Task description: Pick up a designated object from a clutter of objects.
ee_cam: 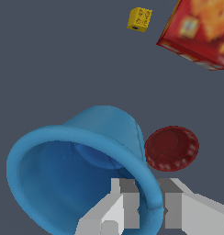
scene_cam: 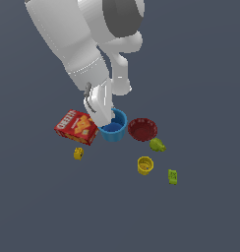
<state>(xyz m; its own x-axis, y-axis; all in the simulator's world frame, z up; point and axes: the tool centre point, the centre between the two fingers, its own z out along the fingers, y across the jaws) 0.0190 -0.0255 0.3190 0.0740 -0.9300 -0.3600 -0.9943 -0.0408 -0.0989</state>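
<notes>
Near the middle of the gray surface, in the exterior view, the gripper (scene_cam: 106, 118) reaches into the blue cup (scene_cam: 115, 129) — red cracker box (scene_cam: 76, 127) touching one side, dark red bowl (scene_cam: 142, 129) just beside the other. From the wrist view, the fingers (ee_cam: 176, 202) straddle the cup's rim — narrowly parted, one inside, one outside.

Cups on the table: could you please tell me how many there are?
2. The blue cup sits between the cracker box and the red bowl, with the gripper at its rim; the yellow cup stands apart, nearer the camera.
</notes>
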